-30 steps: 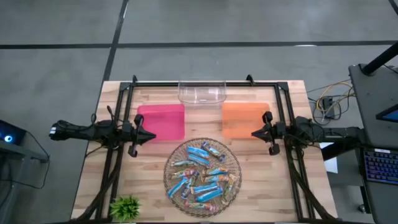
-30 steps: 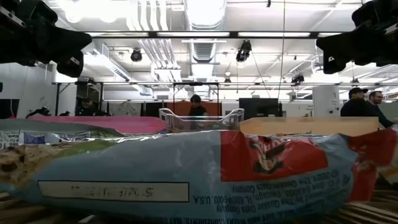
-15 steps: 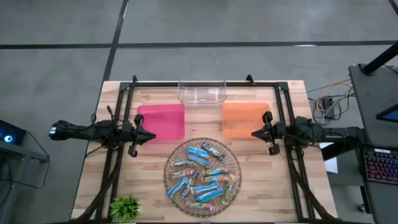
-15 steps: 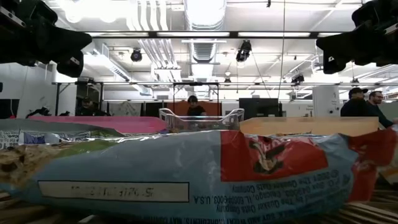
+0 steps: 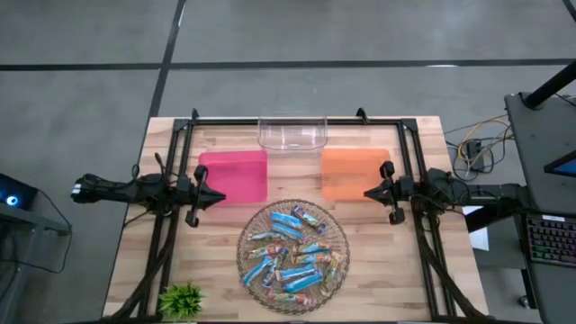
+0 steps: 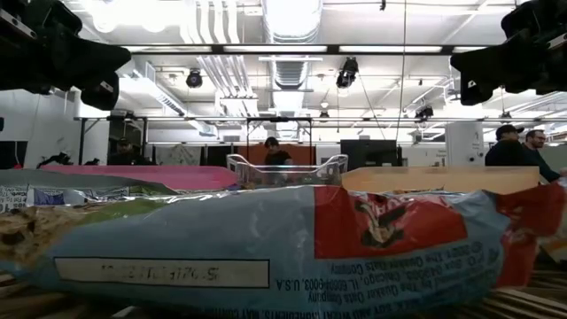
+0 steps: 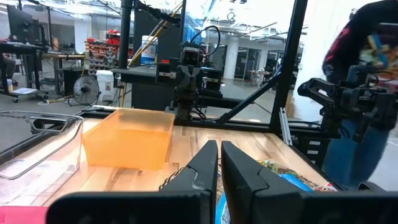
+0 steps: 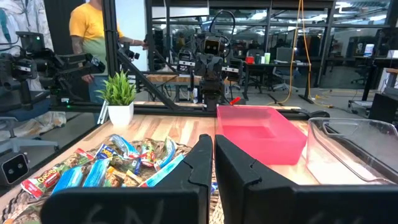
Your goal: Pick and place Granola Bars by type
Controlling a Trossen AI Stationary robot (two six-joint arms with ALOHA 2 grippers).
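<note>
Wooden table [image 5: 216, 243] holds everything; round wire basket [image 5: 247, 236] as landmark
Pink tray [image 5: 236, 176], orange tray [image 5: 353, 173], clear bin [image 5: 292, 133] behind basket, all bare
Granola bars [image 5: 290, 254] heaped inside basket, overlapping: risk of double pick, wrong type
Left gripper [image 5: 221, 196], right gripper [image 5: 367, 192] flank basket, both clenched, empty

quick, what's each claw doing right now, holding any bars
Left claw: closed, holding nothing, beside the pink tray.
Right claw: closed, holding nothing, beside the orange tray.
</note>
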